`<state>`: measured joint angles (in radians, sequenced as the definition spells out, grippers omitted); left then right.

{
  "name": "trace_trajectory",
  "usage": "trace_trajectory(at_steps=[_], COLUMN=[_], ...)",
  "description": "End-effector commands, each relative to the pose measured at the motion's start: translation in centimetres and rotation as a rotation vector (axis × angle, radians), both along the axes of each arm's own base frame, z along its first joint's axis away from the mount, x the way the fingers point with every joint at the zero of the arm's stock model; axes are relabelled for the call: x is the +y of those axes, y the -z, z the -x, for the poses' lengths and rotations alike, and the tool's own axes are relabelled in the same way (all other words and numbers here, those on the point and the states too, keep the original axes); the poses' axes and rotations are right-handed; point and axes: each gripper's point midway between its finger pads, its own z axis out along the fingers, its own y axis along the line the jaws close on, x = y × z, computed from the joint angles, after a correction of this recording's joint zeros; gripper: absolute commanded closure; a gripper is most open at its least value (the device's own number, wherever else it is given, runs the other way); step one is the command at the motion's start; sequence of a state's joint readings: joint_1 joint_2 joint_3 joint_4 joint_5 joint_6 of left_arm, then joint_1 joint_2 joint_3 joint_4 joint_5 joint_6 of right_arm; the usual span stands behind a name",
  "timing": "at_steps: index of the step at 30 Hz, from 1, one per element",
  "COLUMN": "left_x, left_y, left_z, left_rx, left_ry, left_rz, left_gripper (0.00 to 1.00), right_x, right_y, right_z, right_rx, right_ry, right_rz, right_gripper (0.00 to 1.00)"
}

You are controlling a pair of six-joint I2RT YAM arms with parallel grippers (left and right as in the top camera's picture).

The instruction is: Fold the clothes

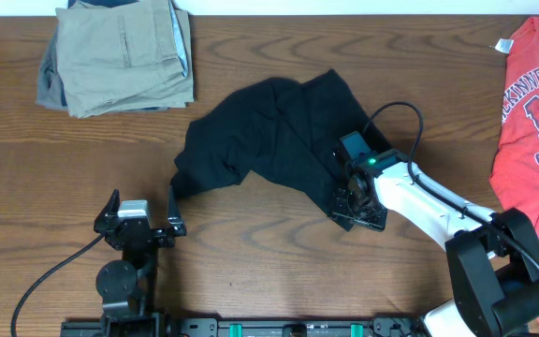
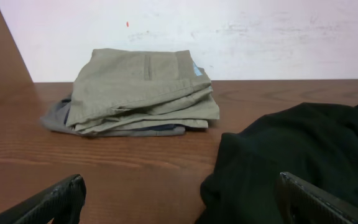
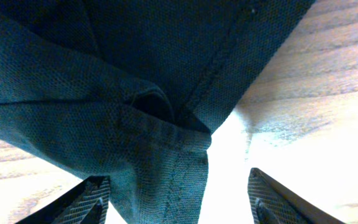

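black hem cloth of the shirt [image 1: 269,126] lies between the right gripper's [image 3: 179,202] parted, unclamped fingers at its near right edge. left gripper [image 1: 143,213], spread wide, hangs just beside the left end. the shirt sprawls left-to-right across the table [image 1: 251,271].

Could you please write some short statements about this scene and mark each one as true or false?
1. The black T-shirt lies crumpled, not yet folded. True.
2. The khaki trousers are spread out flat. False: they lie folded in a stack.
3. The left hand grips the black T-shirt. False: it is open and holds nothing.
4. The right hand is open at an edge of the black T-shirt. True.
5. A red T-shirt lies at the right side of the table. True.
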<state>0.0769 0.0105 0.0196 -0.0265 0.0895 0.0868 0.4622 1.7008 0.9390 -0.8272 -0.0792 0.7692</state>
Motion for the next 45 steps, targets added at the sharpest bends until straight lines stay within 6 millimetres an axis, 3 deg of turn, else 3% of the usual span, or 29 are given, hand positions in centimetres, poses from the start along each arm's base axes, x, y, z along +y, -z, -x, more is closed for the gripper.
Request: trace_trajectory(at_steps=[1, 9, 13, 15, 16, 17, 23, 27, 33, 39, 45], left_x=[0.0, 0.0, 0.0, 0.0, 0.0, 0.0, 0.0, 0.0, 0.0, 0.0, 0.0], left_y=[1.5, 1.5, 1.5, 1.5, 1.5, 1.5, 1.5, 1.5, 1.5, 1.5, 1.5], left_z=[0.1, 0.1, 0.1, 0.1, 0.1, 0.1, 0.1, 0.1, 0.1, 0.1, 0.1], left_rx=[0.044, 0.044, 0.044, 0.044, 0.044, 0.044, 0.044, 0.044, 0.044, 0.044, 0.044], left_ry=[0.005, 0.005, 0.005, 0.005, 0.005, 0.005, 0.005, 0.005, 0.005, 0.005, 0.005], left_rz=[-0.009, -0.009, -0.009, -0.009, -0.009, -0.009, -0.009, -0.009, -0.009, -0.009, -0.009], left_gripper=[0.02, 0.02, 0.02, 0.02, 0.02, 0.02, 0.02, 0.02, 0.02, 0.02, 0.02], right_x=[0.1, 1.8, 2.2, 2.3, 2.3, 2.3, 2.0, 1.5, 2.2, 3.1, 1.3], right_y=[-0.1, -0.2, 0.0, 0.1, 0.1, 0.1, -0.7, -3.4, -10.9, -18.9, -23.6], right_z=[-0.5, -2.1, -1.8, -1.8, -1.8, -1.8, -2.3, -2.9, -3.1, -1.1, 1.1], right_rx=[-0.010, -0.077, -0.082, -0.083, -0.086, -0.087, -0.120, -0.197, -0.415, -0.676, -0.839], right_ry=[0.000, -0.011, -0.028, -0.030, -0.030, -0.030, -0.024, -0.021, -0.060, -0.135, -0.123], right_rz=[-0.011, -0.081, -0.084, -0.084, -0.085, -0.085, -0.080, -0.070, -0.165, -0.280, -0.334], right_gripper=[0.32, 0.60, 0.66, 0.82, 0.95, 0.99, 0.99, 0.99, 0.99, 0.99, 0.99])
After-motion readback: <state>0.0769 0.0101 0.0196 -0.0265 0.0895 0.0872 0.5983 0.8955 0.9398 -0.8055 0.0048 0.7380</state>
